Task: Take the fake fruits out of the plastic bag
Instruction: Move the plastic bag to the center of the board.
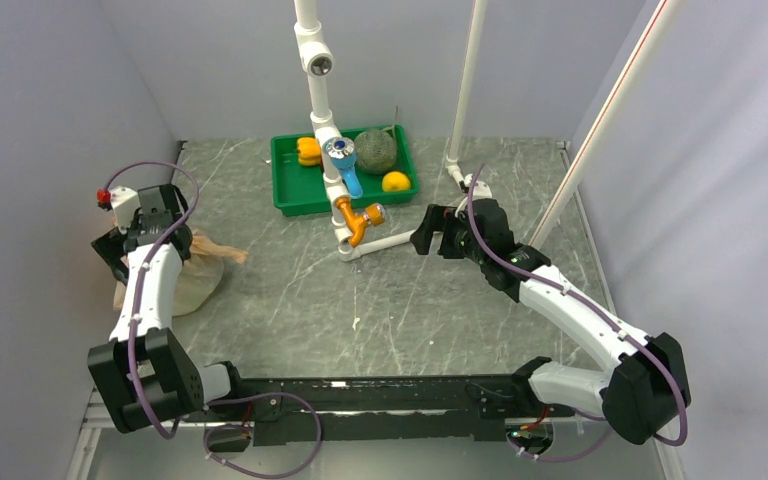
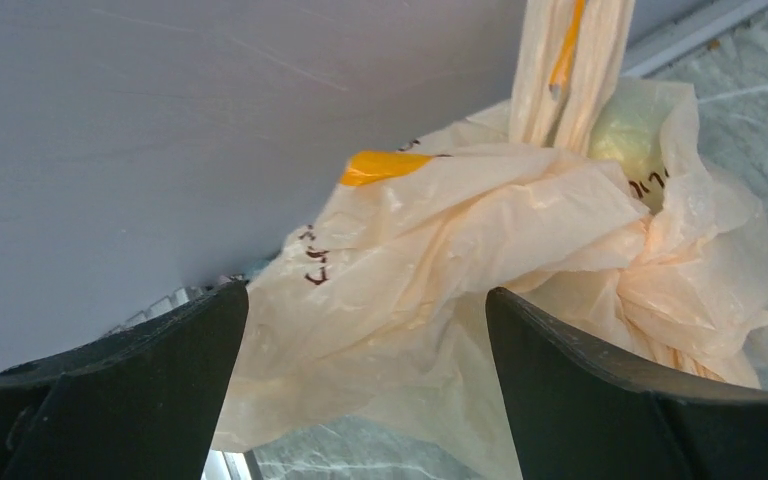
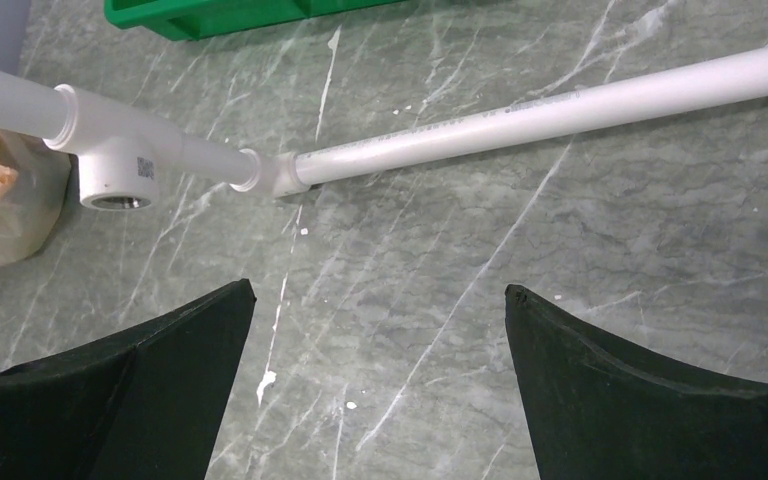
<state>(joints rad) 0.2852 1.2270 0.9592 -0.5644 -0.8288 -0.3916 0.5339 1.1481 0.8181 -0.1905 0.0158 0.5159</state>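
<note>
The peach-beige plastic bag [image 1: 200,272] lies crumpled against the left wall, its twisted handles [image 2: 570,60] pointing right, toward the middle of the floor. A pale yellow-green fake fruit [image 2: 625,125] shows through the film near the handles; any other fruits in the bag are hidden. My left gripper [image 2: 365,292] is open, and a fold of the bag [image 2: 430,250] lies between its fingers without being pinched. In the top view the left gripper [image 1: 120,262] sits right over the bag by the wall. My right gripper [image 1: 425,235] [image 3: 380,290] hangs open over bare marble, with nothing in it.
A green tray [image 1: 290,192] at the back holds a netted melon [image 1: 375,150], a yellow pepper [image 1: 308,150] and a yellow round fruit [image 1: 395,181]. A white pipe frame [image 1: 390,243] [image 3: 560,110] with an orange fitting [image 1: 360,218] stands just ahead of the right gripper. The grey wall [image 2: 160,120] is close on the left.
</note>
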